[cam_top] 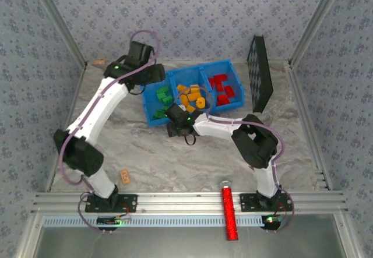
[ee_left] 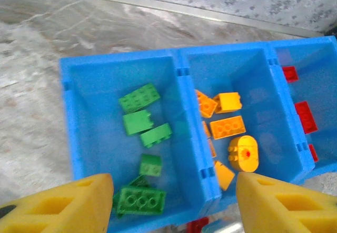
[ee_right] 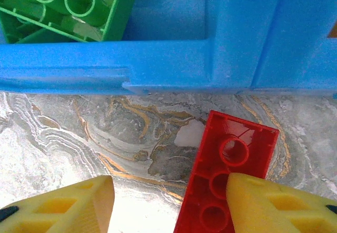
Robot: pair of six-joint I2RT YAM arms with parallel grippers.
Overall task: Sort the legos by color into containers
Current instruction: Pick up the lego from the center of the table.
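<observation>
Right jaws spread over a red rectangular plastic brick on the tabletop.
Light, stiff, probably slick; pinch its long sides.

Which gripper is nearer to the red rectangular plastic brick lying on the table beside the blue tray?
Right. The right gripper hangs just over the red brick, one finger overlapping it; the left gripper hovers over the tray.
</observation>
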